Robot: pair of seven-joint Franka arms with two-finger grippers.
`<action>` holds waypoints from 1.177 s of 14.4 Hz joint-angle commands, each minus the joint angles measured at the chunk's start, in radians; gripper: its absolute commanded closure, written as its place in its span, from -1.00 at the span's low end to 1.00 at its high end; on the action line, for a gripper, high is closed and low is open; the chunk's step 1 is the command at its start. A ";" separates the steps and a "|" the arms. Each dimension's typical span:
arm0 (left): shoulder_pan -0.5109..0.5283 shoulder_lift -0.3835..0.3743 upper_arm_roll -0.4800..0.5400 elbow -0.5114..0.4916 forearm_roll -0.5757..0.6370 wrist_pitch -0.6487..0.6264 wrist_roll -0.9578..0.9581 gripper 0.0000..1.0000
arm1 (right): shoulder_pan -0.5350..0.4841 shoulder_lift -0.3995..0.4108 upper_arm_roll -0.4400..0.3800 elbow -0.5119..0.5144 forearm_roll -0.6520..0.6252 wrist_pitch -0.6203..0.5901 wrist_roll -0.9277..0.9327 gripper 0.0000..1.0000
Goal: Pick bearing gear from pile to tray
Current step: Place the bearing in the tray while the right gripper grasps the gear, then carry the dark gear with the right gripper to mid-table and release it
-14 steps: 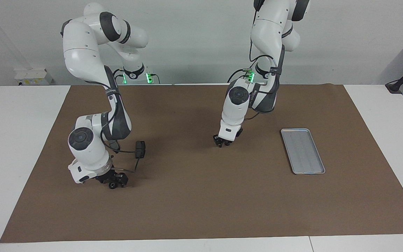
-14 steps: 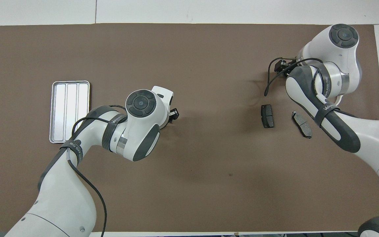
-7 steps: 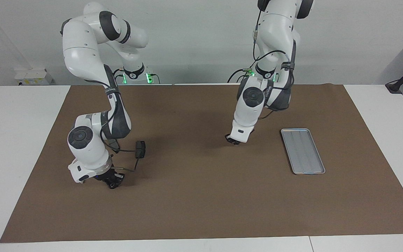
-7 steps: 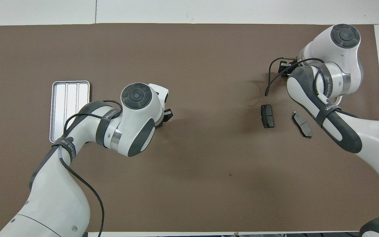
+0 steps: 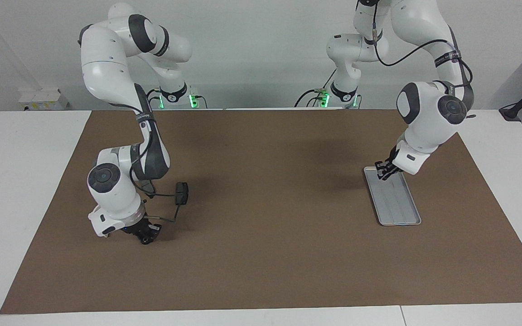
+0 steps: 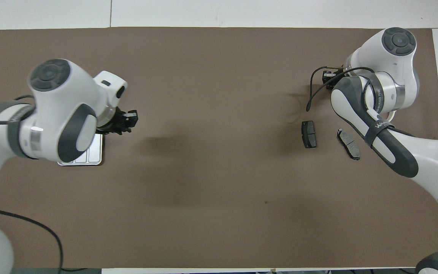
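Left claw (image 5: pixel 384 172) has swung over tray (image 5: pixel 401 208) on brown mat (image 5: pixel 261 253).

Tray (image 5: pixel 408 213) shows dull silver metal, faintly ribbed. Beside it the mat (image 5: pixel 261 253) looks matt brown, paper-like. Well away from the tray, two dark pads (image 6: pixel 309 134) look matt; arm shells (image 5: pixel 107 68) glossy white plastic.

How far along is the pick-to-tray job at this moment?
Done: nothing that shows; the tray floor looks bare. In hand: the left gripper, shut, hangs over the tray's end nearer the robots; whether it carries a small piece cannot be seen. The right gripper is down at the mat near the pile. Left: a pad and a second pad lie on the mat.
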 commanded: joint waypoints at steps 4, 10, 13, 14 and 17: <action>0.078 -0.013 -0.013 -0.172 -0.005 0.182 0.166 1.00 | 0.089 -0.161 0.059 0.094 0.033 -0.380 0.004 1.00; 0.080 -0.013 -0.013 -0.241 -0.005 0.239 0.169 1.00 | 0.440 -0.173 0.079 0.234 0.186 -0.425 0.755 1.00; 0.078 -0.013 -0.013 -0.255 -0.003 0.251 0.172 1.00 | 0.566 -0.109 0.078 0.226 0.168 -0.328 0.950 1.00; 0.078 -0.013 -0.013 -0.259 -0.005 0.259 0.171 1.00 | 0.612 -0.062 0.073 0.226 0.139 -0.307 0.984 1.00; 0.076 -0.012 -0.011 -0.278 -0.003 0.277 0.172 1.00 | 0.671 0.064 0.068 0.202 -0.016 -0.105 1.124 1.00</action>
